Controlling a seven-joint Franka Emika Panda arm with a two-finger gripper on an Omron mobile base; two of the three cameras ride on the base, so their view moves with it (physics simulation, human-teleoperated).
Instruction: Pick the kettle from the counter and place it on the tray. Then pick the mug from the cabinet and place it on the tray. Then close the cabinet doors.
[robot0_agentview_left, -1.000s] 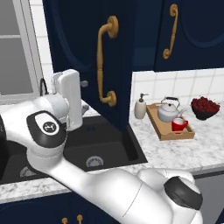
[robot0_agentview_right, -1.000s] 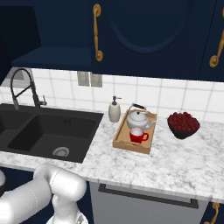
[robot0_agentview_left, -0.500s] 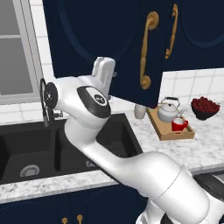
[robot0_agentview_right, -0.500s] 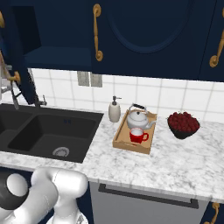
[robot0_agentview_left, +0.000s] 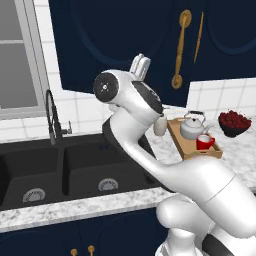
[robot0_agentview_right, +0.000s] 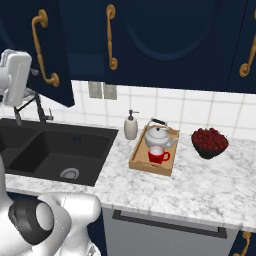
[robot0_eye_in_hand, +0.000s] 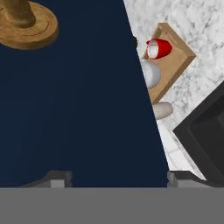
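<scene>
- Step in hand: closing the cabinet doors (robot0_agentview_left: 145, 40); the kettle (robot0_agentview_right: 159, 135) and mug (robot0_agentview_right: 157, 155) already sit on the tray (robot0_agentview_right: 142, 162), on the bench well right of the gripper (robot0_agentview_left: 140, 65).
- Gripper: fingers spread wide, empty, apparently pressed flat against the door panel (robot0_eye_in_hand: 74, 96).
- Next: judged to need a continued push until the door seats.

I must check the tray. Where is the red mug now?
The mug stands on the tray, at its near end in front of the kettle, right of the sink in both base views.
</scene>
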